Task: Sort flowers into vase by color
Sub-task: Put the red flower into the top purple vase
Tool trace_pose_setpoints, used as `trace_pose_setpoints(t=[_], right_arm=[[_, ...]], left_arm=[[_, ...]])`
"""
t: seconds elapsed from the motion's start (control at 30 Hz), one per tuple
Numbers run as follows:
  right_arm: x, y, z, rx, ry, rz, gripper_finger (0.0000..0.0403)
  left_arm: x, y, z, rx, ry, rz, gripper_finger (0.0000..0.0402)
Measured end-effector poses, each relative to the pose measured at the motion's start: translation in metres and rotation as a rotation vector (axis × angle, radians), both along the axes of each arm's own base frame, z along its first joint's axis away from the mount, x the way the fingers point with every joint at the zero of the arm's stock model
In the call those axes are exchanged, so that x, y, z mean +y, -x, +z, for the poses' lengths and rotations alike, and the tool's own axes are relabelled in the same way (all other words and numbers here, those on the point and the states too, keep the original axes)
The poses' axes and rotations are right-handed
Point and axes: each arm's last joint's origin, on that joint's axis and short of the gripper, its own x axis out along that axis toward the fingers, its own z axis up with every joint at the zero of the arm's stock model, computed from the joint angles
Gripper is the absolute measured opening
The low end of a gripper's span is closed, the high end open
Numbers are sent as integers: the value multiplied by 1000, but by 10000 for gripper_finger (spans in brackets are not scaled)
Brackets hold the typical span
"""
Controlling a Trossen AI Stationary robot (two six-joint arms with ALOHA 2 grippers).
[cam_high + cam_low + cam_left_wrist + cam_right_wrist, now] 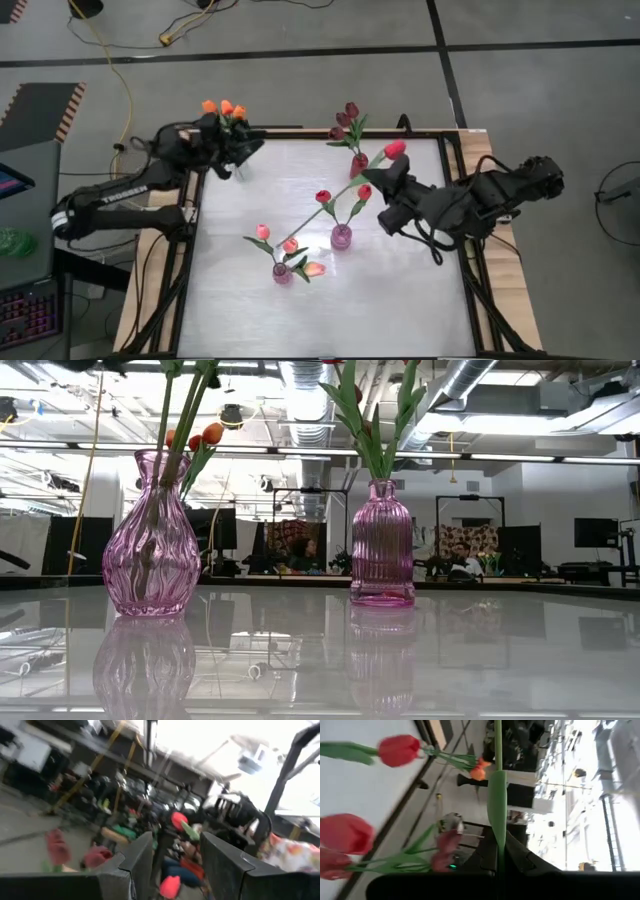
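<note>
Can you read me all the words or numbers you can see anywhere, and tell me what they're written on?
"TROSSEN" in white letters on the left arm, seen in the high view.
No other words, labels or numbers can be read: nothing shows on the pink vases, the table or the right arm, and the room behind is too blurred or far to read any signs.

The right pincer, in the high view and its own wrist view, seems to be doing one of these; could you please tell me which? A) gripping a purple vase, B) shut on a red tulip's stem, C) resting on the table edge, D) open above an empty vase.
B: the right pincer is shut on the green stem of a red tulip, which slants across the table toward the front-left vase.
</note>
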Motion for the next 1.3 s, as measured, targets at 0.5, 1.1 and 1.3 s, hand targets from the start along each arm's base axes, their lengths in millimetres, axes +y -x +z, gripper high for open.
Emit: trace_pose_setpoints(t=[0.5, 1.1, 1.3], right_arm=[[-3, -21, 7, 139, 329, 53, 33], [-2, -55, -1, 174, 453, 82, 33], [-12, -59, 2, 128, 435, 110, 33]], left_arm=[[11, -91, 44, 183, -76, -243, 151], [5, -135, 38, 239, -66, -488, 151], [-1, -135, 39, 238, -64, -516, 151]])
